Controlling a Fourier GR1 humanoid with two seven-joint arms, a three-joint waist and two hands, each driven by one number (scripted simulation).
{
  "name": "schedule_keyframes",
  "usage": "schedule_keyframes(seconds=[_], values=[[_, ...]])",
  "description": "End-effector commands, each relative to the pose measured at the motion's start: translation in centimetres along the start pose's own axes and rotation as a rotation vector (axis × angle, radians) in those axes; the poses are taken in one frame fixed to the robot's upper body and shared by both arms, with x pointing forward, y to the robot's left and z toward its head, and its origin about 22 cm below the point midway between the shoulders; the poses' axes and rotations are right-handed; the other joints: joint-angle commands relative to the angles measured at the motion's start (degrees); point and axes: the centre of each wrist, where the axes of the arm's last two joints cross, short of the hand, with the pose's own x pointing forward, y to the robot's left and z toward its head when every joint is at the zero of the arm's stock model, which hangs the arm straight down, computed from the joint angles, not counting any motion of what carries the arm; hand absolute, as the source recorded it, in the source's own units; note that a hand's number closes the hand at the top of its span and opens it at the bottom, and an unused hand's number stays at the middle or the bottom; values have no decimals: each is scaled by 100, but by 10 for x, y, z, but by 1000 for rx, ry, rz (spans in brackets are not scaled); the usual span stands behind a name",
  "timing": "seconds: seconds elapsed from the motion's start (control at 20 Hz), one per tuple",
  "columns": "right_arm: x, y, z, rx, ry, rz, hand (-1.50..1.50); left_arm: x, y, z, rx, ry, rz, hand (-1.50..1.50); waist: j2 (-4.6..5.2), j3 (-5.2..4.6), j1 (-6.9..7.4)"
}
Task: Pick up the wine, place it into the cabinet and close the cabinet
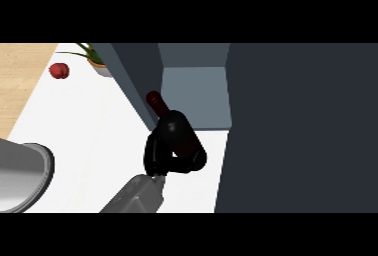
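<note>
The wine bottle (154, 101) is dark, and its dark red neck points up and left out of my left hand (179, 142). The hand's black fingers are curled round the bottle's body and hide most of it. Hand and bottle are at the front of the dark cabinet (303, 125), just below its open compartment (196, 95). The neck lies against the cabinet's left panel (140, 80). A broad dark panel fills the right of the view. I cannot tell whether it is the door or a side wall. My right hand does not show.
A red apple (60, 70) and a potted plant (94, 56) sit at the back left of the white counter (88, 120). A grey rounded object (22, 175) stands at the lower left edge. Light wood (18, 75) borders the counter on the left.
</note>
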Motion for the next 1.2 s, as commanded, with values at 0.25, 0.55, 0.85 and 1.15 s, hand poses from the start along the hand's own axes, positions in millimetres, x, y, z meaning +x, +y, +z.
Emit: schedule_keyframes(seconds=[0.25, 0.55, 0.85, 1.15], values=[[-18, 11, -6, 27, -27, -15, -150, 3, -16, -34, 25, -31, -44, 150, 17, 0, -54], [-2, -4, 7, 8, -15, -19, -150, 16, -13, -61, 76, -12, 1, 150, 15, 1, -64], [-10, -6, 9, 12, -24, -10, -150, 39, -33, -96, 77, -44, -16, 150, 27, 1, -119], [-11, -12, -6, -2, -23, -18, -150, 63, -55, -124, 82, -60, -39, 150, 29, 2, -91]])
